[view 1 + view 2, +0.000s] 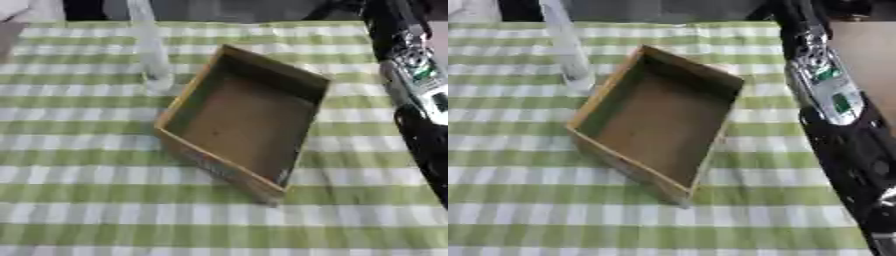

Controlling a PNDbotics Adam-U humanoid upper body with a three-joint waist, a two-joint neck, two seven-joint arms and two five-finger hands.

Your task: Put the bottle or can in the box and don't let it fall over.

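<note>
Green-and-white striped cloth (79, 165) is seen covering the whole table, with a dark strip of background along the far edge. An open cardboard box (241, 125) is set askew near the middle, empty, its brown floor fully exposed. A clear plastic bottle (150, 50) is standing upright just beside the box's far-left wall; whether it touches the wall cannot be told. Its top is cut off by the upper edge in both views.

The right arm (833, 100) is recorded along the right side, black with silver parts and green patches. The right hand is shown at the upper right in both views, open; no left hand is shown in either view, so the state of the fingers cannot be reported for that side.

Step in hand, as judged: the bottle has not yet been gripped. A grasp low to mid body would be advised, since the bottle is tall and narrow and is likely to tip if pushed near the top. It should be lifted clear of the box wall, kept vertical, lowered onto the flat floor away from the walls, and released only once the base is fully seated.

View differences: more of the right arm, down to the lower corner, is shown by the right eye view; only its upper and middle stretch at the edge is shown by the left eye view.
</note>
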